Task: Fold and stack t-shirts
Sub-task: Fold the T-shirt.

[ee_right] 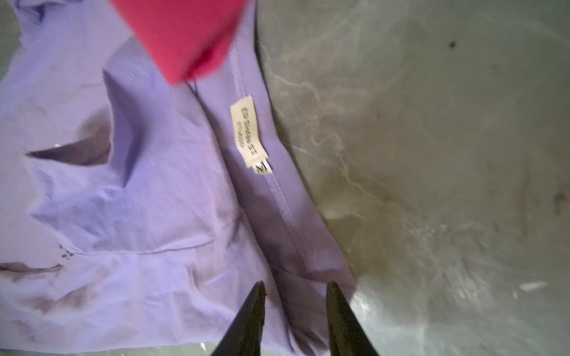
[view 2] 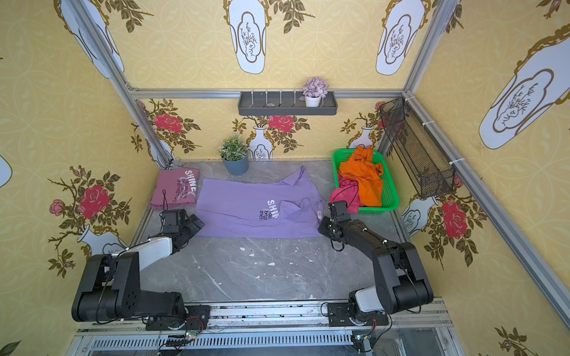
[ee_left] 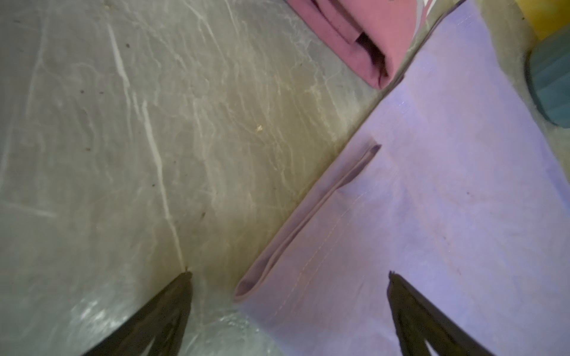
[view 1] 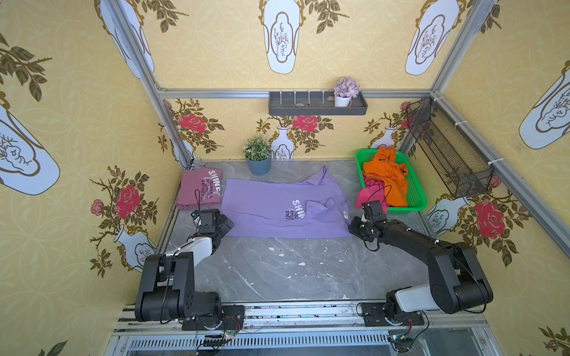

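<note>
Lavender shirt (view 1: 271,206) lies flat beside the basket (view 1: 407,211), its long axis running away from it toward the mauve shirt (view 1: 199,189). Right gripper (ee_right: 296,285), narrowly parted and empty, hovers over the basket-side collar end. Left gripper (ee_left: 290,274), wide open, straddles the hem farthest from the basket.

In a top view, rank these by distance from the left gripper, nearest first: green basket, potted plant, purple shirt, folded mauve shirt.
1. Purple shirt, right beside the left gripper.
2. Folded mauve shirt, back-left corner.
3. Potted plant, at the back wall.
4. Green basket, far right.
</note>
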`<control>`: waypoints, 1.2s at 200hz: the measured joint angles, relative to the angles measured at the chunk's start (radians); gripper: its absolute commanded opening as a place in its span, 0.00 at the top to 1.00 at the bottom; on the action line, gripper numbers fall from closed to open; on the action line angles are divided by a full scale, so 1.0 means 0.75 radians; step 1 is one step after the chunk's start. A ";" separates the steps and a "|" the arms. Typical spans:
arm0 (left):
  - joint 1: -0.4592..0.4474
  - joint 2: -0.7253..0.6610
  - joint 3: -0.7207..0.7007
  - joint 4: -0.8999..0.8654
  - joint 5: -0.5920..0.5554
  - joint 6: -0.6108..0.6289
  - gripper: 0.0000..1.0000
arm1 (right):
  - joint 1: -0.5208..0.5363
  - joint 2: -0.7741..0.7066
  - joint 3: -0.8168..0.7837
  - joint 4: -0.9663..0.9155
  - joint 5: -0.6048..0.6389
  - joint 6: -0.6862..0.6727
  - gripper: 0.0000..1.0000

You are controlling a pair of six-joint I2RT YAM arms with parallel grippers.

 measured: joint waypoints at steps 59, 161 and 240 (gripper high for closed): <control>0.004 0.091 0.004 0.102 0.087 -0.003 1.00 | -0.002 0.020 -0.005 0.020 -0.111 0.018 0.93; 0.012 -0.470 -0.232 -0.256 0.122 -0.111 1.00 | -0.005 -0.495 -0.181 -0.367 -0.082 0.113 1.00; -0.244 -0.900 -0.270 -0.701 -0.077 -0.370 0.01 | 0.312 -0.959 -0.224 -0.846 0.068 0.433 0.61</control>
